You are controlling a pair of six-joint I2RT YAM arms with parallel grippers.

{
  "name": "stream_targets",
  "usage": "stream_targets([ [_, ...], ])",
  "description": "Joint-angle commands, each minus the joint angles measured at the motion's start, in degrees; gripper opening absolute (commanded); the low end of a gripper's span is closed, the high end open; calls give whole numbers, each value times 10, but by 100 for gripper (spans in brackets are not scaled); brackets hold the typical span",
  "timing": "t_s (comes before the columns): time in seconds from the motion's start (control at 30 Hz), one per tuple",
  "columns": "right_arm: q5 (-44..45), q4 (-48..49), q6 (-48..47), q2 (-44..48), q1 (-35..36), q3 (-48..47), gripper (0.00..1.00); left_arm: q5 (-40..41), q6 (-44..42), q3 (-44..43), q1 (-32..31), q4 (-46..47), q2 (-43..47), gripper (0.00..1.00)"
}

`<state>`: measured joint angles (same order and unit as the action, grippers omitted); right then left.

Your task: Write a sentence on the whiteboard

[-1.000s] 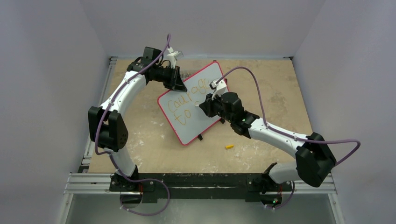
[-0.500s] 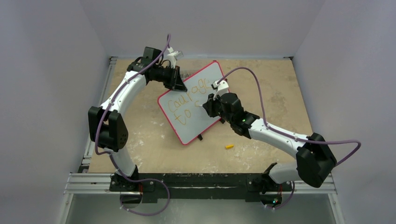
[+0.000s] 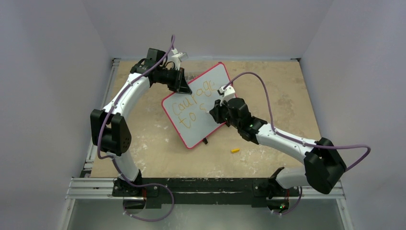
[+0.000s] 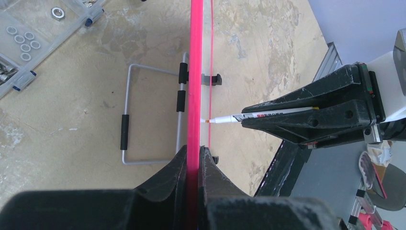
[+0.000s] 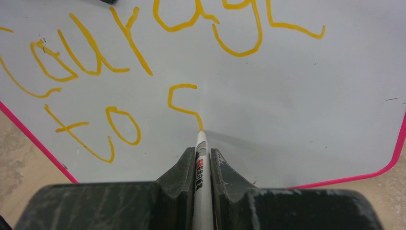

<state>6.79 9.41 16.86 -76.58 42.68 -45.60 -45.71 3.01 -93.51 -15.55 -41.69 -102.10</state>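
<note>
The left gripper [image 4: 194, 153] is clenched on the pink rim of the whiteboard [image 3: 200, 133] and holds it steady. The board stands at a slant on the worktop [image 3: 143, 139], in the middle, and leans on a thin wire stand [image 4: 125, 125] behind it. Its face is smooth, shiny and pale, and its corners are round.

The sentence [image 3: 194, 97] is in fat orange-yellow lines. It says "courage" on top and "to" under it. A moment ago there was only a small curve after "to". Now that curve is longer and looks like most of an "s", and the right gripper [image 5: 203, 153] sits a bit farther to the right. So I think the word "stand" is just starting, and lots of letters are still to come.

The right gripper is squeezed tight on a thin white marker [image 5: 201, 143], and its tip touches the board at the end of the "s".

A small yellow piece [image 3: 234, 150], maybe the cap, lies on the worktop nearby.
</note>
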Motion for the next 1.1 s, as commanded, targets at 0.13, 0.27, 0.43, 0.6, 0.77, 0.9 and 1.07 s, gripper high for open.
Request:
stream_targets([
  [0.13, -49, 5, -21, -18, -2, -11, 0, 41, -16, 14, -17, -41, 5, 0],
  [0.27, -66, 10, -19, -30, -2, -29, 0, 41, -16, 14, -18, -41, 6, 0],
  [0.43, -66, 9, -21, -32, -2, -52, 0, 41, -16, 14, -19, -41, 7, 0],
  [0.6, -97, 19, -8, -10, -3, -60, 0, 41, -16, 14, -19, -41, 7, 0],
  [0.77, -91, 29, 3, 25, -4, -49, 0, 42, -16, 12, -19, -42, 8, 0],
  [0.9, -71, 36, 15, 48, -11, -36, 0, 43, -16, 11, -19, -42, 10, 0],
  [1.07, -21, 32, 19, 53, -25, -33, 0, 44, -14, 10, -18, -42, 10, 0],
])
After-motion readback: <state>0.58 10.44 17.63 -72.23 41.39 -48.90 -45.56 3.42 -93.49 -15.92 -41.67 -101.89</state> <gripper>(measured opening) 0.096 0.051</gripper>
